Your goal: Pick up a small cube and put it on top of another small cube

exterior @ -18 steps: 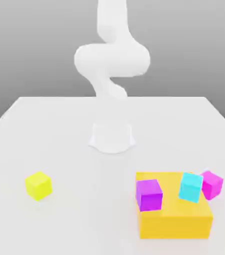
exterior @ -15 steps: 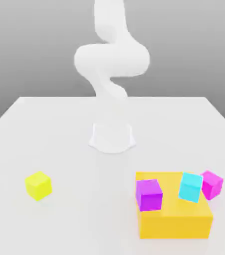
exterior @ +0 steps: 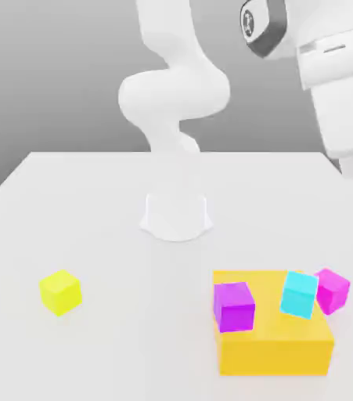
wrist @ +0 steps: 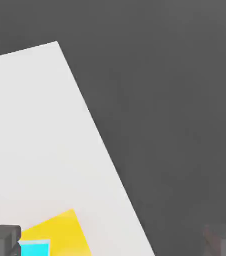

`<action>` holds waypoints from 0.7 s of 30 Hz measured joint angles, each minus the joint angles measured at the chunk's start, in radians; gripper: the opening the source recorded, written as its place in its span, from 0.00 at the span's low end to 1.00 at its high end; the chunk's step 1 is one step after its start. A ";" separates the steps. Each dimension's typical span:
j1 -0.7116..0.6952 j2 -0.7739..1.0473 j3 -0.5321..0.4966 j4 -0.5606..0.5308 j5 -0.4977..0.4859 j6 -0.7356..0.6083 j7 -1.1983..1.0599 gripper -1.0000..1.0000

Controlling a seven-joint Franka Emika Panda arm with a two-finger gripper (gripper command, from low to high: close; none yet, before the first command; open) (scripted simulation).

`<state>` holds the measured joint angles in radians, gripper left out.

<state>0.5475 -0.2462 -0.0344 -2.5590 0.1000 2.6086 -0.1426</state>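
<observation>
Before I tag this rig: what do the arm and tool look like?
Smooth glossy white arm with rounded, bulging joints; black disc-like cap with a light marking near the wrist. White tapered tool; dark grey, blocky fingertips in the hand view.

In the hand view, the picture's edge crops both fingers [wrist: 2, 241] of the end effector [wrist: 112, 242]. It also cuts off the yellow block [wrist: 64, 232] and the cyan cube [wrist: 33, 249], which is partly hidden by one finger.

In the exterior view, the arm [exterior: 171, 90] runs out of the top of the frame, so the stretch leading to the hand at upper right is out of sight. The right edge clips the hand. At lower right, the cyan cube hides a sliver of the hot-pink cube [exterior: 333, 291], and the purple cube [exterior: 234, 307] covers part of the block. The table [exterior: 132, 329] runs past the bottom edge.
</observation>
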 joint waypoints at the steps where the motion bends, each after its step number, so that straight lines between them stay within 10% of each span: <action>1: 0.020 0.027 0.005 -0.013 0.002 0.015 -0.044 0.50; 18: 0.221 0.524 0.061 -0.125 -0.148 0.354 -0.423 0.50; 19: 0.223 0.549 0.059 -0.121 -0.149 0.374 -0.422 0.00; 21: 0.223 0.549 0.059 -0.121 -0.149 0.373 -0.422 0.00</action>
<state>0.7707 0.3025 0.0243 -2.6797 -0.0491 2.9820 -0.5646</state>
